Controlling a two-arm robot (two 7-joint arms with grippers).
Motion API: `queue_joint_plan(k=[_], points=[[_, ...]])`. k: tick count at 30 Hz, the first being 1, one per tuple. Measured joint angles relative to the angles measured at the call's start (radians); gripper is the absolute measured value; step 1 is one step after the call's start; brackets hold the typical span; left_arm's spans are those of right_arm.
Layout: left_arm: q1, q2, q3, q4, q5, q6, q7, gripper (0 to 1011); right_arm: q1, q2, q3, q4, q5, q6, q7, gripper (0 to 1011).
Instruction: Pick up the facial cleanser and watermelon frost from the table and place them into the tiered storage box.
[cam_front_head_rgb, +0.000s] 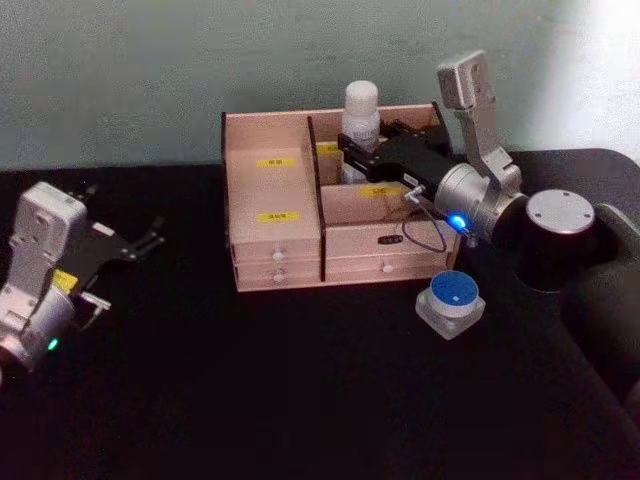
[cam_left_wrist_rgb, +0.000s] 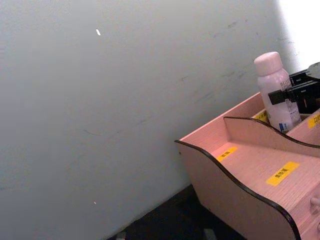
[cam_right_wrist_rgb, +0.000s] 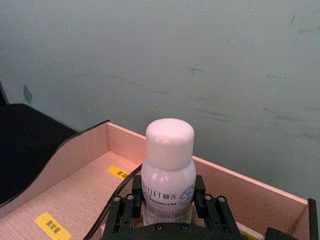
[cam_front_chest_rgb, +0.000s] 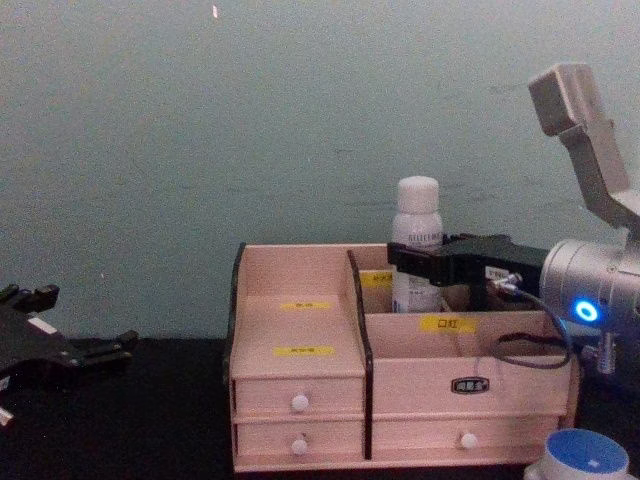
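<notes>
White round-capped facial cleanser (cam_right_wrist_rgb: 168, 150) upright, pinched by right hand (cam_right_wrist_rgb: 168, 202), in tiered storage box (cam_front_head_rgb: 270, 215).

Facial cleanser (cam_front_head_rgb: 361, 110) is standing in the tiered storage box (cam_front_head_rgb: 272, 240); watermelon frost (cam_front_head_rgb: 451, 300) is sitting before it on the desk (cam_front_head_rgb: 300, 400).

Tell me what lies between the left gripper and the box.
Nothing: in the head view the table is bare between the left gripper and the box. The right gripper holds the cleanser at the box's back compartment.
</notes>
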Motion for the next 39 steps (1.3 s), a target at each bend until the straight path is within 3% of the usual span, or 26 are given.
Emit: queue_joint_plan(k=[39], points=[[0.000, 0.000, 0.000, 0.000, 0.000, 0.000, 0.000, 1001, 0.000, -0.014, 0.013, 0.033, -0.015, 0.029, -0.008, 594]])
